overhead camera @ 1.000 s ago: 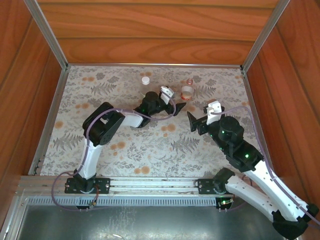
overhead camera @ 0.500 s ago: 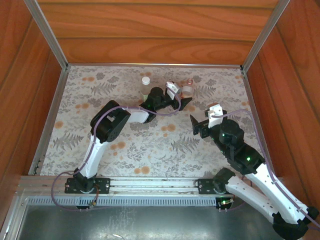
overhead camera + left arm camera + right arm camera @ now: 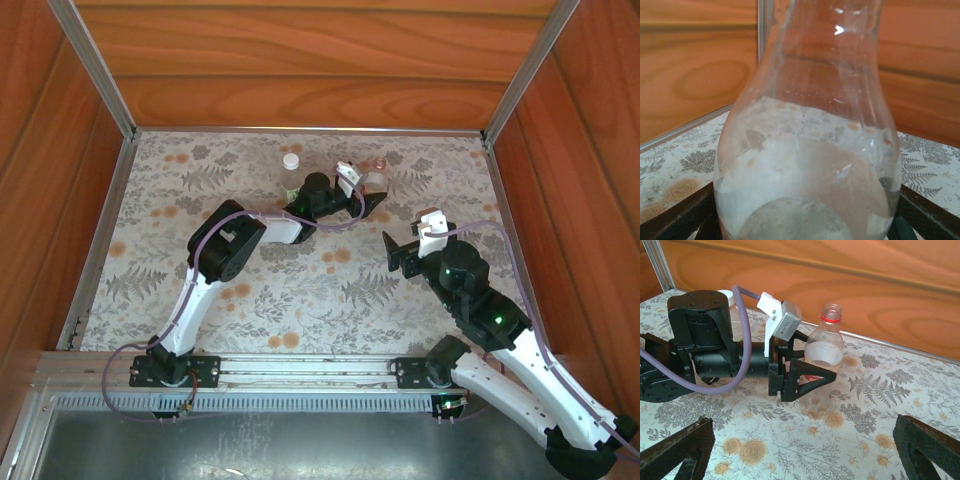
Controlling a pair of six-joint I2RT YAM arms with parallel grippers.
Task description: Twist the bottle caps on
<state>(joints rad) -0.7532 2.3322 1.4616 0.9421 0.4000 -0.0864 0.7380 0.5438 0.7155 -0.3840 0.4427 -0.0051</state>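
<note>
left gripper (image 3: 819, 359): my fingers (image 3: 810, 378) sit on either side of the short bottle (image 3: 824, 342), low on its body. Honestly can't tell if they're squeezing it or just framing it.
short bottle: upright near the far edge of the table (image 3: 290, 300), a bit right of the middle. The mouth is open, with a red ring (image 3: 830, 318) round the neck. In my left wrist view it's so close that it blocks most of the back wall.
capped bottle (image 3: 291, 170): also by the far edge, left of the short one, with the white cap (image 3: 291, 159) on top. From the right wrist view my left arm (image 3: 700, 335) covers most of it.
right gripper (image 3: 392, 250): spread wide and holding nothing. It's nearer the middle of the table on the right side, facing the left gripper and apart from both bottles.
in the way: the left wrist camera (image 3: 785, 321) and purple cable (image 3: 746, 294) sit right beside the short bottle, on its left.
around: wood walls (image 3: 320, 70) on three sides.
</note>
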